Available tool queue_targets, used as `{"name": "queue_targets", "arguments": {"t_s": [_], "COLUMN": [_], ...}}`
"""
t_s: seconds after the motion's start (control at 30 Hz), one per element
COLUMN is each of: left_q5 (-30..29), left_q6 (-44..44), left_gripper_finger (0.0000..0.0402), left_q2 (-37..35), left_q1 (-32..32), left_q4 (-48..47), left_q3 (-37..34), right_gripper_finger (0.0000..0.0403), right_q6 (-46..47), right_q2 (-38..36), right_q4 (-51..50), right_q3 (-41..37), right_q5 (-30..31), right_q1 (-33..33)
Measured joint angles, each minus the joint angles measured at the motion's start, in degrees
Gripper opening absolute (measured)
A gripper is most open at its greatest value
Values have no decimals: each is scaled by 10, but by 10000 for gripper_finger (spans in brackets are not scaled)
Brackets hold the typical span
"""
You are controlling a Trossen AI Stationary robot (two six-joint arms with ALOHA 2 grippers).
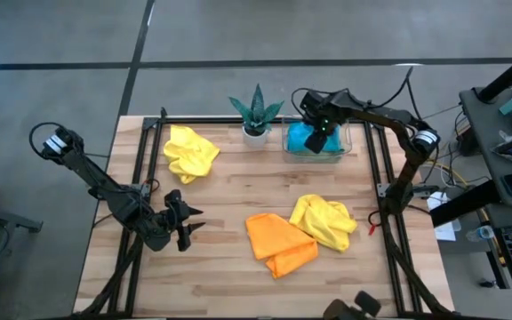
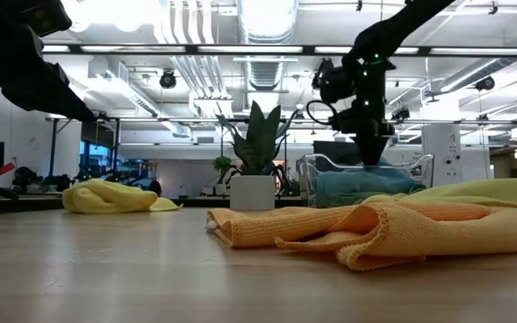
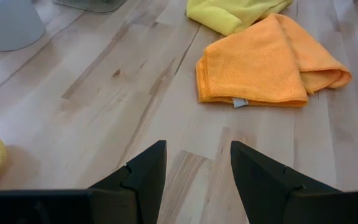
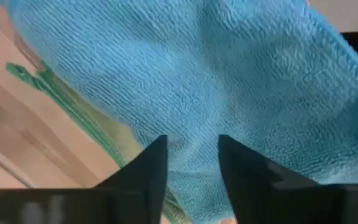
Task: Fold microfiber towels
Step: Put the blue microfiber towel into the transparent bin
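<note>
- The blue towel point(image 1: 303, 137) lies in the clear tray point(image 1: 341, 152) at the table's far edge, toward the right corner, on top of a green towel point(image 4: 73, 112) whose edge peeks out beneath it; both look stowed, so I judge them done.
- The right gripper point(image 4: 190, 163) reaches down into the tray, its fingers parted with blue cloth showing between them; whether it pinches the cloth I cannot tell.
- The orange towel point(image 1: 278, 241) lies roughly folded near the table's middle, touching a crumpled yellow towel point(image 1: 325, 220) toward the right edge.
- A second yellow towel point(image 1: 190, 151) sits bunched near the far left corner, unfolded.
- The left gripper point(image 1: 185, 228) waits near the left edge, fingers parted, holding nothing.
- Left, by my reading: both yellow towels, and perhaps tidying the orange one.
</note>
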Motion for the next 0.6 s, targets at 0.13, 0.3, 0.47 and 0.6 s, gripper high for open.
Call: {"name": "queue_targets", "arguments": {"t_s": [0.13, 0.3, 0.47, 0.6], "left_q5": [0, -1, -1, -1], "left_q6": [9, 9, 9, 9], "left_gripper_finger": [164, 164, 164, 164], "left_q2": [0, 0, 0, 0], "left_q1": [0, 0, 0, 0], "left_q4": [1, 1, 3, 5], "left_q3": [0, 0, 0, 0], "right_gripper_finger": [176, 191, 180, 154], "right_q6": [21, 21, 20, 17], "right_q2": [1, 3, 3, 4], "right_q4": [-2, 14, 74, 84], "right_q3": [-21, -44, -66, -77], "right_q5": [1, 5, 5, 5], "right_q1": [0, 0, 0, 0]}}
